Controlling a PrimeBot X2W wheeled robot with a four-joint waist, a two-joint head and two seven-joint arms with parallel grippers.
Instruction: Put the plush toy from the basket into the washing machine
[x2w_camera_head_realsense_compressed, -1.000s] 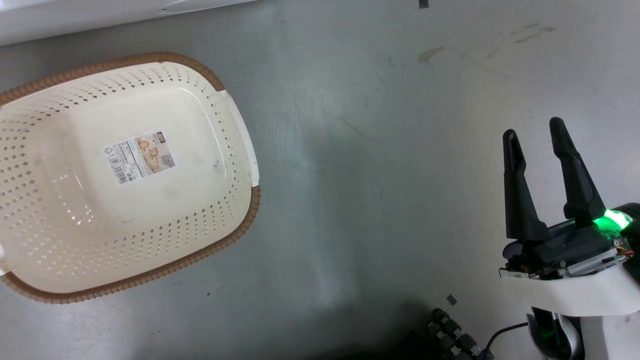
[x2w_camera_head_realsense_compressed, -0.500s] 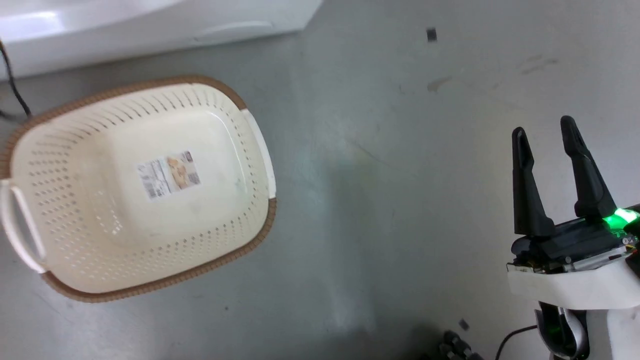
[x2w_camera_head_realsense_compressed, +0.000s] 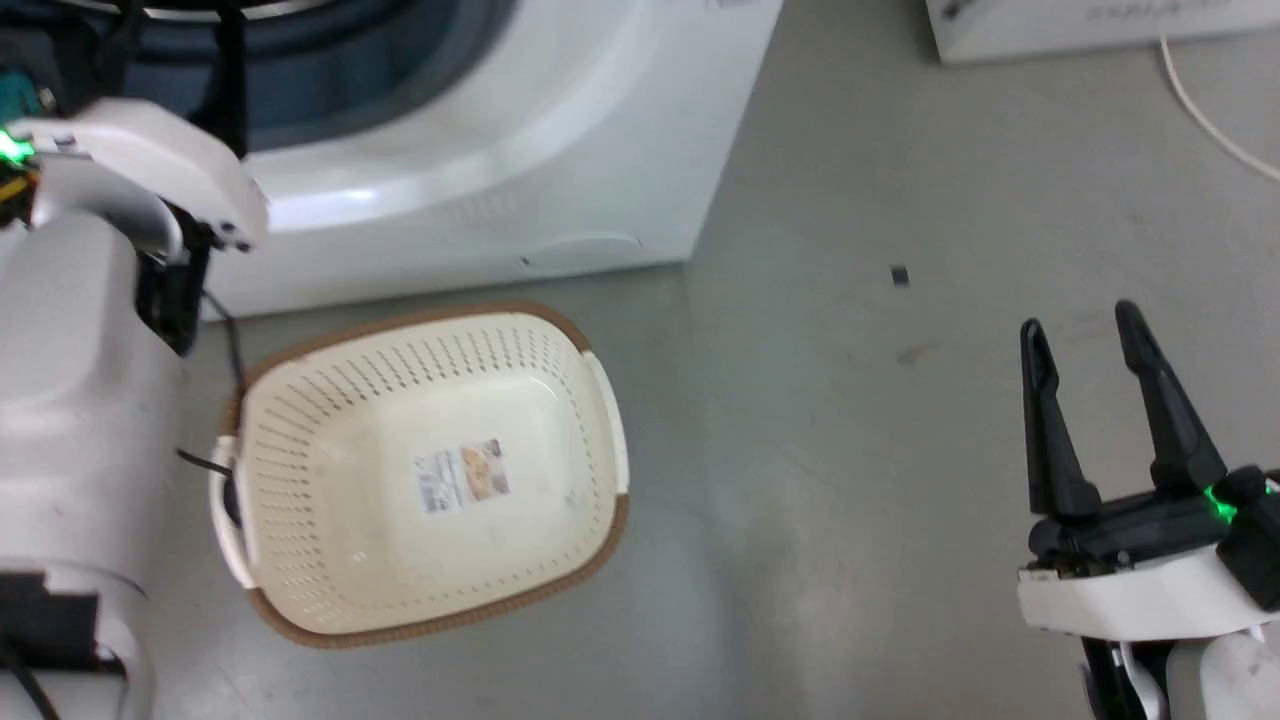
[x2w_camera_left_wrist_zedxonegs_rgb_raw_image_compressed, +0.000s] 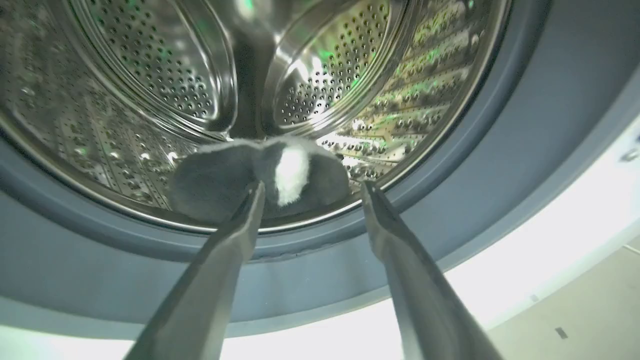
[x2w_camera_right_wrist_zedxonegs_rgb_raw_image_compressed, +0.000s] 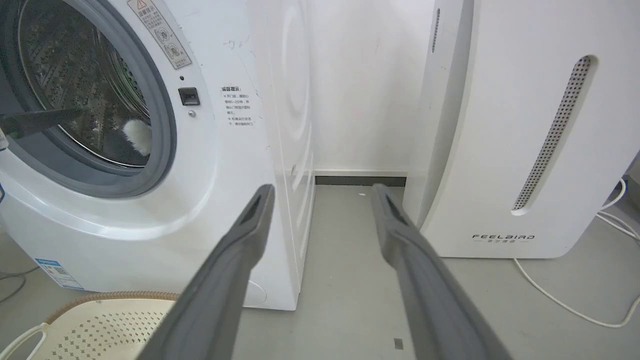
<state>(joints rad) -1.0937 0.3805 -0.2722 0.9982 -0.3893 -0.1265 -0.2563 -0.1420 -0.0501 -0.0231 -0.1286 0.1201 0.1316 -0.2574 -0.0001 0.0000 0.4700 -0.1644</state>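
The plush toy (x2w_camera_left_wrist_zedxonegs_rgb_raw_image_compressed: 280, 172), black fur with a white patch, lies inside the washing machine's steel drum (x2w_camera_left_wrist_zedxonegs_rgb_raw_image_compressed: 350, 65) just behind the front lip. My left gripper (x2w_camera_left_wrist_zedxonegs_rgb_raw_image_compressed: 312, 186) is open in front of the grey porthole rim, its fingertips just short of the toy and nothing between them. From the right wrist, the toy (x2w_camera_right_wrist_zedxonegs_rgb_raw_image_compressed: 135, 137) shows through the porthole of the washing machine (x2w_camera_right_wrist_zedxonegs_rgb_raw_image_compressed: 220, 175), with a left finger (x2w_camera_right_wrist_zedxonegs_rgb_raw_image_compressed: 40, 120) reaching in. The basket (x2w_camera_head_realsense_compressed: 430, 322) stands empty on the floor before the machine (x2w_camera_head_realsense_compressed: 560, 150). My right gripper (x2w_camera_head_realsense_compressed: 1078, 322) hovers open to the right, holding nothing.
The white FEELBIRD appliance (x2w_camera_right_wrist_zedxonegs_rgb_raw_image_compressed: 525, 150) stands right of the washing machine with a narrow floor gap between them. A white cable (x2w_camera_right_wrist_zedxonegs_rgb_raw_image_compressed: 565, 300) runs along the floor beside it. My left forearm (x2w_camera_head_realsense_compressed: 90, 350) rises beside the basket's left end.
The head camera has lifted, so the basket now sits lower and smaller, and the washing machine and my left arm have come into the picture. My right gripper stays open.
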